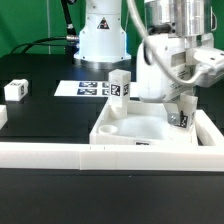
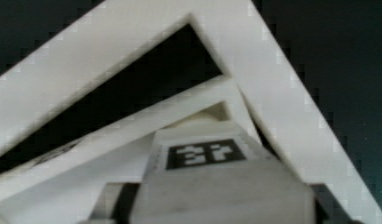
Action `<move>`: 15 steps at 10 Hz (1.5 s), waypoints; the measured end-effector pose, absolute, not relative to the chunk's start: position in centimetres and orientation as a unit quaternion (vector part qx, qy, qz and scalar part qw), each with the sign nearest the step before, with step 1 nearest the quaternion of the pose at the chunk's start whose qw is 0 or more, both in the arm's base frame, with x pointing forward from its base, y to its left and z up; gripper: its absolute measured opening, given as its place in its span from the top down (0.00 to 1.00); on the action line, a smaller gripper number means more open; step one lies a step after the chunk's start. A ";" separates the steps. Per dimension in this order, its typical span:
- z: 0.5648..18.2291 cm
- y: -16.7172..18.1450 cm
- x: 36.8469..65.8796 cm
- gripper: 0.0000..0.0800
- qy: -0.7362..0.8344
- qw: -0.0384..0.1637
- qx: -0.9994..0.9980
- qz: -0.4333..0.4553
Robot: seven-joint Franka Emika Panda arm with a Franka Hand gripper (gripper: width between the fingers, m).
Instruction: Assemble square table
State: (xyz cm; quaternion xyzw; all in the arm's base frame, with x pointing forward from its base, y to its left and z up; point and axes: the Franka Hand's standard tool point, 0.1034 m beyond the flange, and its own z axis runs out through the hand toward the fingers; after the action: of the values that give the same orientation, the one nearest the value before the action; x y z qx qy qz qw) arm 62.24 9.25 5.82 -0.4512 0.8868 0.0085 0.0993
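The square table's white slab lies flat against the white rail fence. One leg block stands upright on the slab's far corner at the exterior view's left. My gripper hangs over the slab's right side, shut on another tagged leg block. In the wrist view that leg fills the space between my dark fingers, its tag facing the camera, with the slab's white edges beyond it. My gripper clamps the block on both sides.
A loose leg block lies on the black table at the exterior view's left, and another white piece sits at the left edge. The marker board lies before the robot base. The rail fence runs along the front.
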 end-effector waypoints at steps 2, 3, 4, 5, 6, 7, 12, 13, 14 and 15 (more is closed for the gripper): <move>5.8 9.3 62.1 0.62 0.890 0.105 -0.444 -0.001; 5.8 9.3 62.1 0.62 0.890 0.104 -0.444 -0.003; 5.8 9.2 62.1 0.62 0.883 0.104 -0.457 -0.005; 5.8 9.2 62.1 0.62 0.881 0.104 -0.462 -0.006; 5.8 9.3 62.1 0.58 0.881 0.103 -0.462 -0.006; 5.7 9.3 62.1 0.41 0.881 0.103 -0.462 -0.006; 5.7 9.2 62.1 0.19 0.881 0.103 -0.462 -0.006; 5.7 9.2 62.1 0.19 0.881 0.103 -0.462 -0.006; 5.7 9.2 62.1 0.19 0.881 0.103 -0.462 -0.006; 5.7 9.2 62.1 0.19 0.881 0.103 -0.462 -0.006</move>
State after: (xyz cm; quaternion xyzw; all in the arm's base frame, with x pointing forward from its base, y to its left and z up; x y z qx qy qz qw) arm 62.08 9.24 5.70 -0.4620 0.8809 -0.0057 0.1029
